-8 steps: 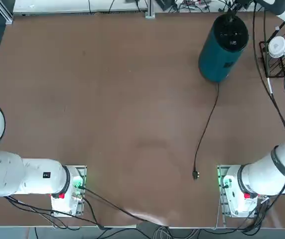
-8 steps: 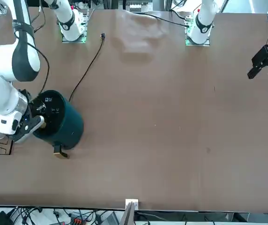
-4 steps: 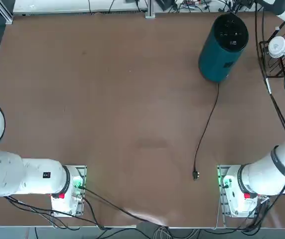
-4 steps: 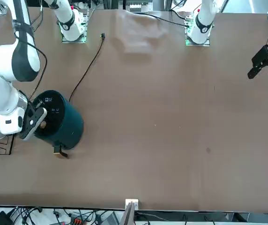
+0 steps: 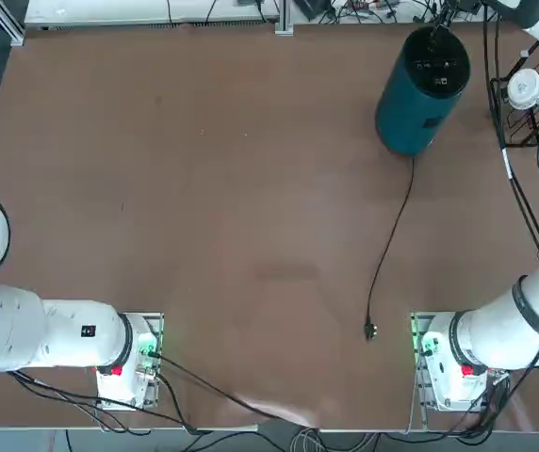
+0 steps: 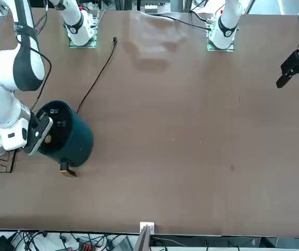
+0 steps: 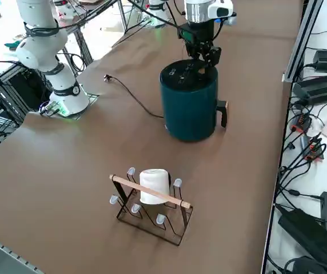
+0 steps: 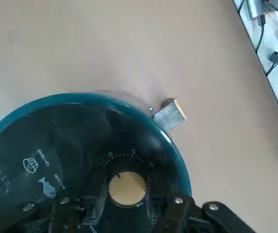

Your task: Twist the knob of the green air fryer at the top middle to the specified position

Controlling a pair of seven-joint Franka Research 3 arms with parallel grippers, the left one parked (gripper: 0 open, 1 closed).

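Two open fingers of the right gripper point(image 8: 124, 213) straddle the knob point(image 8: 127, 188) without touching it, directly above the green air fryer point(image 8: 80, 160), on its control face

Right gripper point(image 7: 203, 52) fingertips visible in wrist view; green air fryer point(image 8: 80, 160) cropped; dial markings illegible.

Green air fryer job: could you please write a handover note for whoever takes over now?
Right claw: open, above the black face of the tall teal-green air fryer, straddling the small round gold-tan knob without gripping it.
Fryer stands at the table's far edge, its black cord loose.
Done: knob setting cannot be read.
Left: check dial; regrip and twist if needed.
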